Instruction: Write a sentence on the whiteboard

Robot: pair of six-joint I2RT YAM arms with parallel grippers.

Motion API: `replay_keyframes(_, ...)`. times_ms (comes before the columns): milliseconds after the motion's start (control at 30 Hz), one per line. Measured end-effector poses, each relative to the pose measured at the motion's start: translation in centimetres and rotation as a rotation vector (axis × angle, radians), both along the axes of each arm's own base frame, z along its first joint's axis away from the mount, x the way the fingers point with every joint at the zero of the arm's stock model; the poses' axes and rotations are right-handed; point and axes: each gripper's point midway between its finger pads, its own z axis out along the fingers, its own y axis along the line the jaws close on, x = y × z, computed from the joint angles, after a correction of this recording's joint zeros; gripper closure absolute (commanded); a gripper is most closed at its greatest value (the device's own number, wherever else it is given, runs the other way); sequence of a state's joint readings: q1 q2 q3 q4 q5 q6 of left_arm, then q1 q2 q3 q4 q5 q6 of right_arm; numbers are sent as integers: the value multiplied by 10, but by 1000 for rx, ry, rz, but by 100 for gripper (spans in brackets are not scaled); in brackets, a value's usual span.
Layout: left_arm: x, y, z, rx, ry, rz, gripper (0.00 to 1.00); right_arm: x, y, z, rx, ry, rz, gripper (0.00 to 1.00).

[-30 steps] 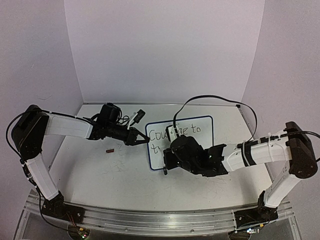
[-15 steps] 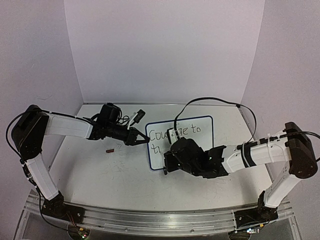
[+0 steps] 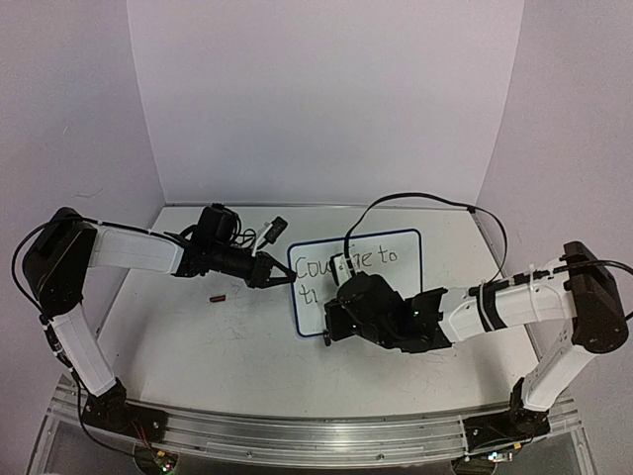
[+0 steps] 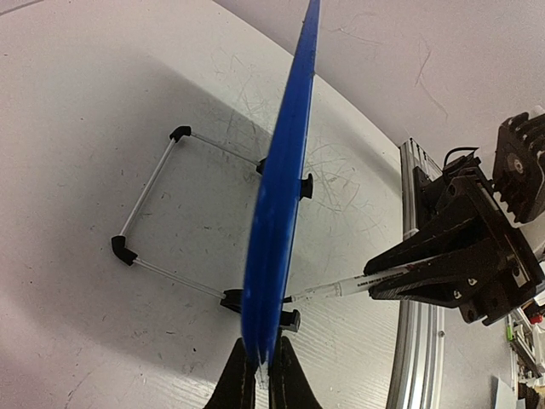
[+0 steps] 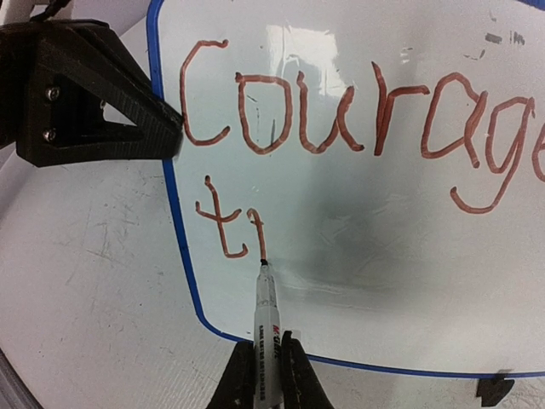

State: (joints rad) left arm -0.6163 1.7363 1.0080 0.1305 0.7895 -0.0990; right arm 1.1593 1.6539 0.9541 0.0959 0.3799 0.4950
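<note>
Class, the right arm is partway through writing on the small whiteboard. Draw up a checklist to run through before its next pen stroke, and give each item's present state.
1. Is the left gripper clamped on the edge of the whiteboard? Ok.
2. Is the right gripper shut on the marker? Ok.
3. Is the marker tip on the board, at the foot of the second-line "r"? Ok.
4. Is there bare board to the right of "tr" for more letters? Ok.
5. Is the sentence complete? Not ok; only "Courage to" and "tr" are written.
6. Is the pen pressure enough to leave a mark? Cannot tell.
</note>
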Motion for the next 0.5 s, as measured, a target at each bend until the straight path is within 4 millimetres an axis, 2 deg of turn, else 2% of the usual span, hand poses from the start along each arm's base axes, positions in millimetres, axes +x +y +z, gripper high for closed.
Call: replay_keyframes(500, 0, 0, 0, 1, -3, 0, 100, 7, 2, 11, -6, -31, -2, 100)
